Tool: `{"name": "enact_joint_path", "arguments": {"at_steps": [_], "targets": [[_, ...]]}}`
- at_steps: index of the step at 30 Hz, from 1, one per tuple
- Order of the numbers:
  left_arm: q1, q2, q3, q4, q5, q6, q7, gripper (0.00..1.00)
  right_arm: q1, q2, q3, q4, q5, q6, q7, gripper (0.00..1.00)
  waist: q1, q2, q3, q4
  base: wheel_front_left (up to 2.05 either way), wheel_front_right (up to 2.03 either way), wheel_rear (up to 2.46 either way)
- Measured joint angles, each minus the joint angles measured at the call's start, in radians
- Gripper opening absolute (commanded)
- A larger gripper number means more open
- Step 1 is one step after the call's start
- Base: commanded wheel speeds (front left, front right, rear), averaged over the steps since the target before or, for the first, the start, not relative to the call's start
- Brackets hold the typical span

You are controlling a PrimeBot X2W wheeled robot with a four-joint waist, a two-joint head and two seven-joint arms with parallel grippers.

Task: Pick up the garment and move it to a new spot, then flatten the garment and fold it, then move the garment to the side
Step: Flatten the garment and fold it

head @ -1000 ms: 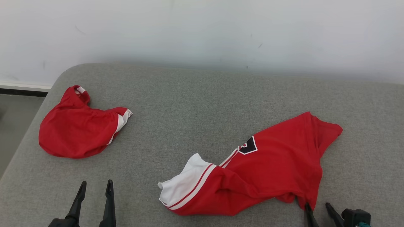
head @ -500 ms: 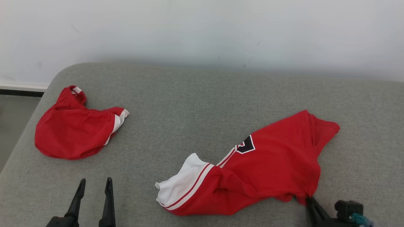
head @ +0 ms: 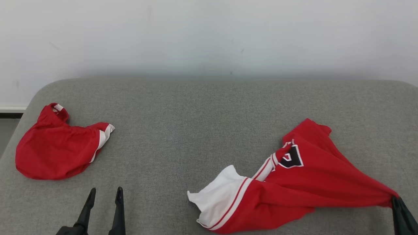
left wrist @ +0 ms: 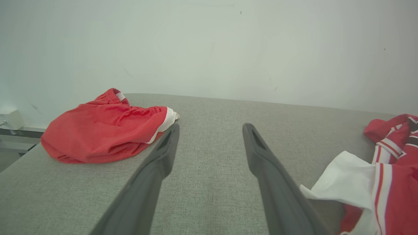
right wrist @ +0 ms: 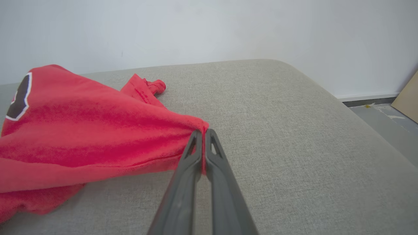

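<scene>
The garment (head: 303, 186) is a red jersey with a white panel and a black number. It lies crumpled at the front right of the grey cushioned surface (head: 196, 130). My right gripper (head: 395, 200) is shut on its red corner and pulls the cloth taut to the right. In the right wrist view the fingers (right wrist: 192, 153) pinch that corner of the garment (right wrist: 81, 130), the right gripper (right wrist: 203, 132) closed tight. My left gripper (head: 106, 191) stands open at the front left, nothing between its fingers; the left gripper (left wrist: 210, 125) points at bare cushion, with the garment (left wrist: 392, 182) to its right.
A second red piece of clothing (head: 55, 150) with white trim lies bunched at the far left, also the red bundle (left wrist: 104, 130). A white wall backs the surface. Past the cushion's right edge are the floor (right wrist: 385, 124) and a brown board (right wrist: 408, 98).
My right gripper has shut on the garment's corner and drawn it to the right, stretching the cloth. The head camera has shifted too. The left gripper stays open.
</scene>
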Motion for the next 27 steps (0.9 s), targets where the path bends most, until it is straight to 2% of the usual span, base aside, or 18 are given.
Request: {"name": "enact_joint_path", "arguments": {"at_steps": [5, 6, 7, 20, 27], "targets": [[0.000, 0.000, -0.007, 0.002, -0.004, 0.000, 0.000, 1.00, 0.098, 0.001, -0.053, -0.048, -0.003, 0.000, 0.049, 0.00, 0.0000, 0.0000, 0.002, -0.007, 0.00, 0.00, 0.00], [0.000, 0.001, -0.009, 0.003, -0.004, 0.000, 0.000, 1.00, 0.105, 0.008, -0.059, -0.058, -0.008, 0.000, 0.052, 0.38, 0.0000, 0.0000, 0.002, -0.009, 0.00, 0.00, 0.00], [0.000, 0.001, -0.009, 0.004, -0.005, 0.000, 0.000, 1.00, 0.110, 0.017, -0.064, -0.072, -0.015, 0.000, 0.057, 1.00, 0.0000, -0.0001, 0.002, -0.010, 0.00, 0.00, 0.00], [0.007, 0.013, -0.012, 0.008, -0.006, 0.000, 0.000, 1.00, 0.122, 0.118, -0.065, -0.302, -0.104, 0.000, 0.025, 1.00, -0.0001, -0.0001, -0.024, -0.008, 0.00, 0.00, 0.00], [-0.002, 0.007, -0.059, 0.033, -0.038, 0.000, 0.000, 1.00, 0.126, 0.143, -0.022, -0.327, -0.108, 0.000, 0.035, 1.00, -0.0001, -0.0001, -0.022, -0.007, 0.00, 0.00, 0.00]]}}
